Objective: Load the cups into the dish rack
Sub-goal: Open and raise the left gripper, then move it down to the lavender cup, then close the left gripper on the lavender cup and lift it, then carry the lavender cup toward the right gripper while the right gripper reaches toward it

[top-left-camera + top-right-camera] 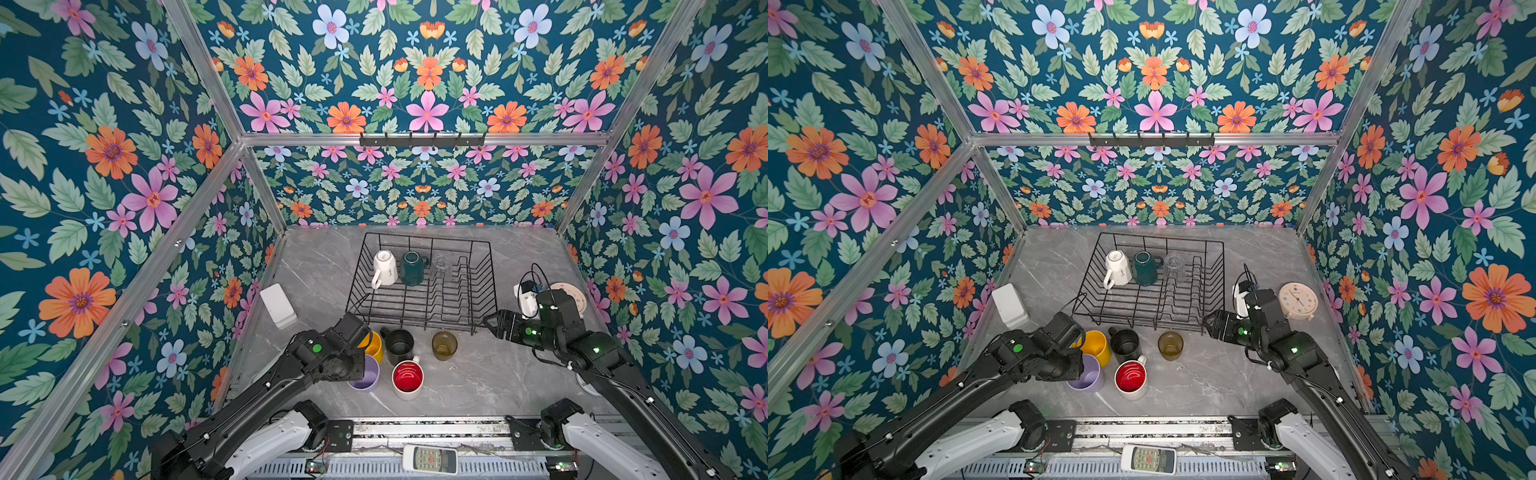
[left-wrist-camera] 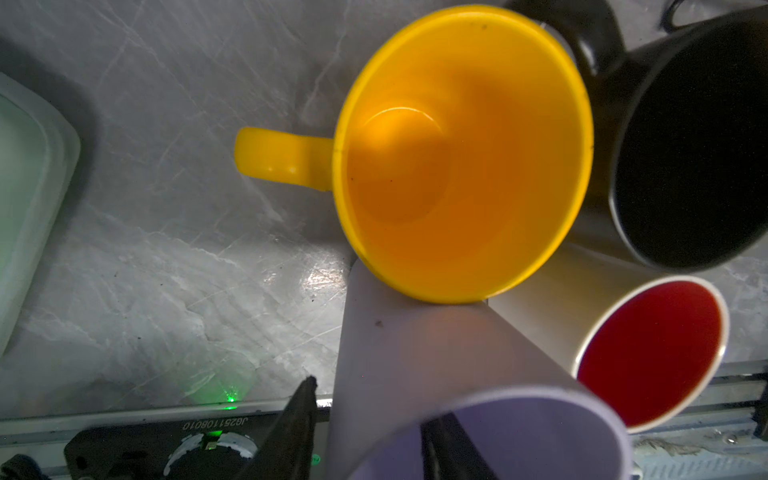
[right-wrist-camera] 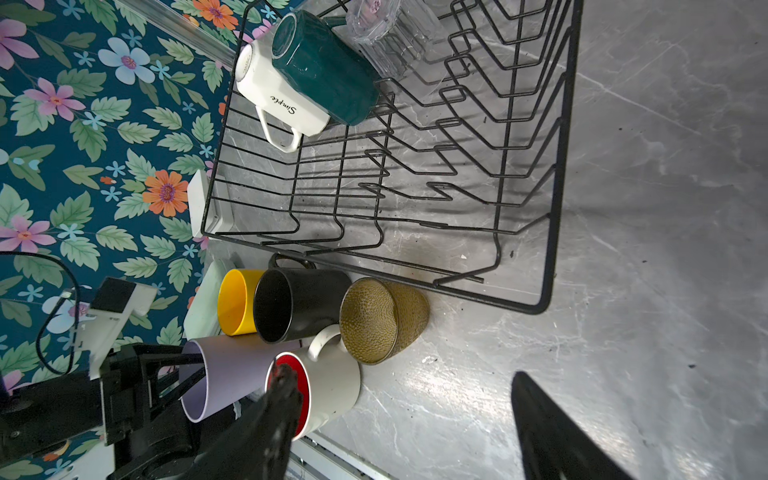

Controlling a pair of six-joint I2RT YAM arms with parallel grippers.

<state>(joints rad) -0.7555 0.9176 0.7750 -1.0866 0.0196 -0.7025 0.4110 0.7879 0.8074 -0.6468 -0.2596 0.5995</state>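
Left gripper: the left gripper point(image 2: 370, 403) straddles the rim of the lilac tumbler point(image 1: 368, 383), one finger point(image 2: 451, 451) inside and the other point(image 2: 301, 415) outside. A sliver of gap shows at the outer finger, so the wall is not yet pinched.
Left arm: reaches in from the near left, wrist bent down over the cup cluster.
Right gripper: the right gripper point(image 1: 492, 325) has its jaws spread wide and empty, just off the rack's near right corner.
Right arm: comes from the near right, forearm angled toward the middle.
Cups on table: the tumbler stands close-packed with the yellow mug point(image 1: 375, 345), black mug point(image 1: 399, 345) and white/red mug point(image 1: 408, 376). The amber tumbler point(image 1: 444, 345) stands a little apart.
Dish rack: the dish rack point(image 1: 395, 303) stands just behind the cups. At its far side a white mug point(image 1: 384, 266), green mug point(image 1: 413, 268) and clear glass point(image 1: 441, 266) rest mouth-down.
Open room: the rack's near left floor is bare wire, with prongs filling the right half. Bare marble lies right of the amber tumbler.
Edges: a white box point(image 1: 277, 305) sits at the left wall and a clock point(image 1: 1298, 301) at the right.
Writing: "Simple" on the white mug; the clock's numerals are too small to read.
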